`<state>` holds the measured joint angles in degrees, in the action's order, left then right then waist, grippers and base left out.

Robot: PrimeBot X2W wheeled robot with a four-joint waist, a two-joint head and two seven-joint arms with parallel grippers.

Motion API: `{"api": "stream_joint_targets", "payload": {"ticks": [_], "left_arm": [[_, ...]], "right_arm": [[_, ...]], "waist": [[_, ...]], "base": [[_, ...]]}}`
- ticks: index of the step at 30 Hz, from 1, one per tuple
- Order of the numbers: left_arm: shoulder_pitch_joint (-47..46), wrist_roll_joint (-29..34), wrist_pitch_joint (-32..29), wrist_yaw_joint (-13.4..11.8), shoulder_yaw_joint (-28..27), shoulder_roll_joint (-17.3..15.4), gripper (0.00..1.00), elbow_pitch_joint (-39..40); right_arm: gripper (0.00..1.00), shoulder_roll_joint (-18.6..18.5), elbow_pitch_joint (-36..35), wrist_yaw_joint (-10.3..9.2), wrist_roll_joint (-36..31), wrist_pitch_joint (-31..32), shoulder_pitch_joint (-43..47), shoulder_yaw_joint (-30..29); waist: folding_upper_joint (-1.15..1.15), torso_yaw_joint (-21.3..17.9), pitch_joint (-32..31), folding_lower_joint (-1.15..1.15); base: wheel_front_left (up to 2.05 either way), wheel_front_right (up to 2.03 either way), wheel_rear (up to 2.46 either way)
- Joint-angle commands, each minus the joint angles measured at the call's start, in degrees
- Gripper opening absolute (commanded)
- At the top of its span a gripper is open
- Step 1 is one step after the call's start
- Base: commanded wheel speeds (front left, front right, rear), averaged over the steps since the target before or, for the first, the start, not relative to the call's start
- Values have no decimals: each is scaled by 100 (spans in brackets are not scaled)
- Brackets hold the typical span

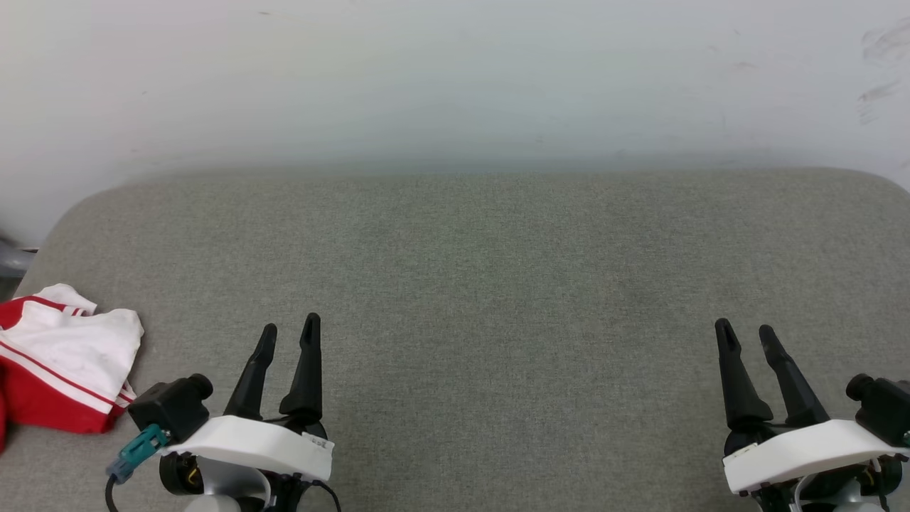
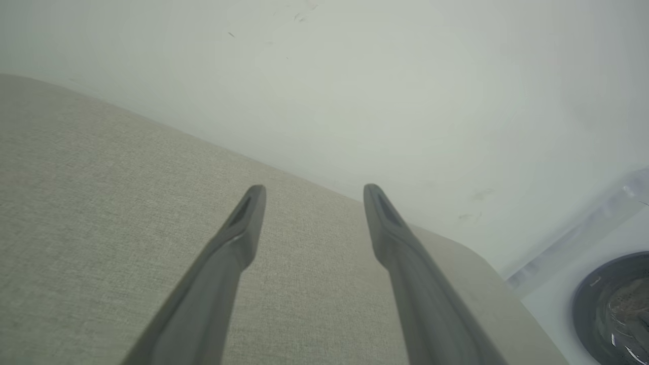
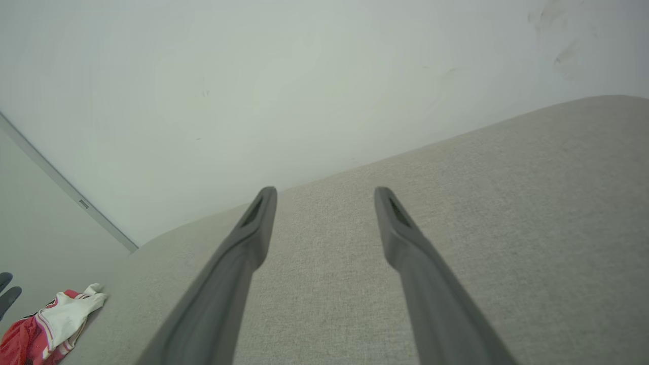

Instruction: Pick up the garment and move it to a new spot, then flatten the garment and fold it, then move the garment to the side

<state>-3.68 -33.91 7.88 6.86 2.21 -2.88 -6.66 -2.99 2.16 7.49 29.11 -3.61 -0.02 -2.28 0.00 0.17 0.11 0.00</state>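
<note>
Red and white, the garment [image 1: 64, 363] lay crumpled on the grey fabric worktop [image 1: 498, 284], just left of the left claw [image 1: 290, 326] and untouched. The right claw [image 1: 745, 329] sat well apart from it. Both claws stood spread and empty.

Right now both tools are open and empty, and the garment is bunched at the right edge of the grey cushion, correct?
No: the garment lies bunched at the left edge of the grey cushion, as the head view shows. The left tool and right tool are open and empty, as stated.
</note>
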Motion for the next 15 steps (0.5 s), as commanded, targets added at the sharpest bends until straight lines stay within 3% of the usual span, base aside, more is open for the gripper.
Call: {"api": "stream_joint_targets", "payload": {"ticks": [1,15], "left_arm": [[-6,213,64,-19,21,0,100,50],[20,1334,266,-169,139,-2,100,-132]], "right_arm": [[100,8,-92,0,-212,16,-47,-2],[100,12,-225,0,-1182,194,49,-96]], "waist": [[0,1,-1,0],[0,-3,-7,0]], "base": [[0,0,0],[0,0,0]]}}
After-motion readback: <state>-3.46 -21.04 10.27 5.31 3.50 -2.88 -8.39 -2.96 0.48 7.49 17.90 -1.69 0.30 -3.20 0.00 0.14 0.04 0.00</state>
